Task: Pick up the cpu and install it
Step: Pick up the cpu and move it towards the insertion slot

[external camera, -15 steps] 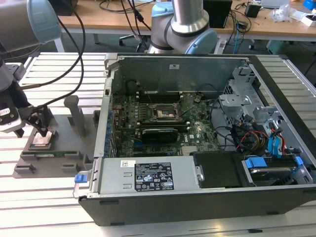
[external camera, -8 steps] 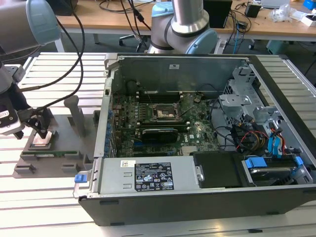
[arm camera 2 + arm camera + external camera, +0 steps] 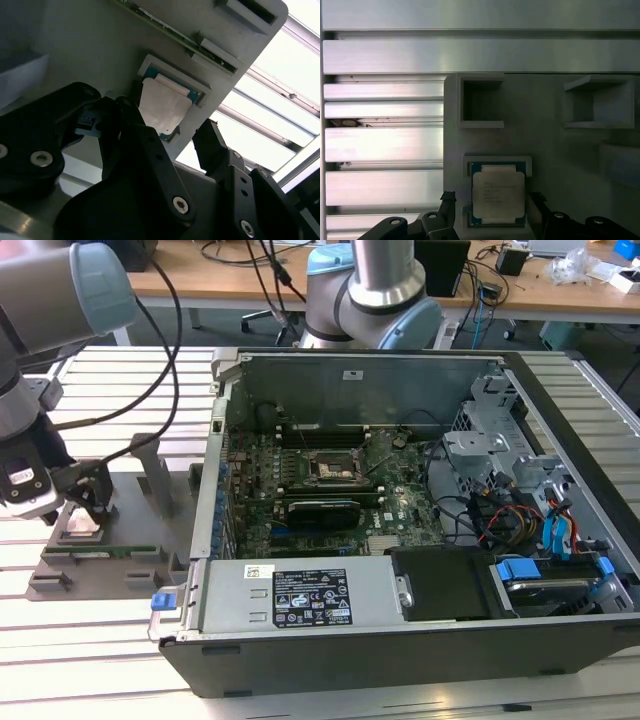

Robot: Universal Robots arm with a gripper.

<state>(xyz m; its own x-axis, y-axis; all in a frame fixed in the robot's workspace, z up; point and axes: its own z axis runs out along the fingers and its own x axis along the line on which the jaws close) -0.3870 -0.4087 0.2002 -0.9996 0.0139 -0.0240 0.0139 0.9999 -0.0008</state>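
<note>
The cpu [image 3: 497, 195] lies flat in a shallow square recess of the grey holder [image 3: 550, 145], at the exterior view's left end of the holder. My tool [image 3: 492, 197] hangs low over that recess, jaws wide, one black finger on each side of the chip. As far as I can judge, neither touches it.

The worry is the fit. The recess wall stands just beside the chip's edges, so a finger coming down slightly off could land on the holder's rim instead of the chip. It could also catch one edge alone and tip the chip up. The chip is thin, with a smooth pale metal top plate and a narrow blue-green border, so I judge there is little edge to bite on. A skewed squeeze could make it slide or pop out.

The holder looks like matte moulded plastic with blocky square pockets, and it sits on a desk [image 3: 380, 145] of ribbed bright aluminium slats. On the exterior view's right of the holder stands the open sheet-metal case [image 3: 350, 640]. Its dark-framed socket [image 3: 335, 468] sits on a crowded green board.
</note>
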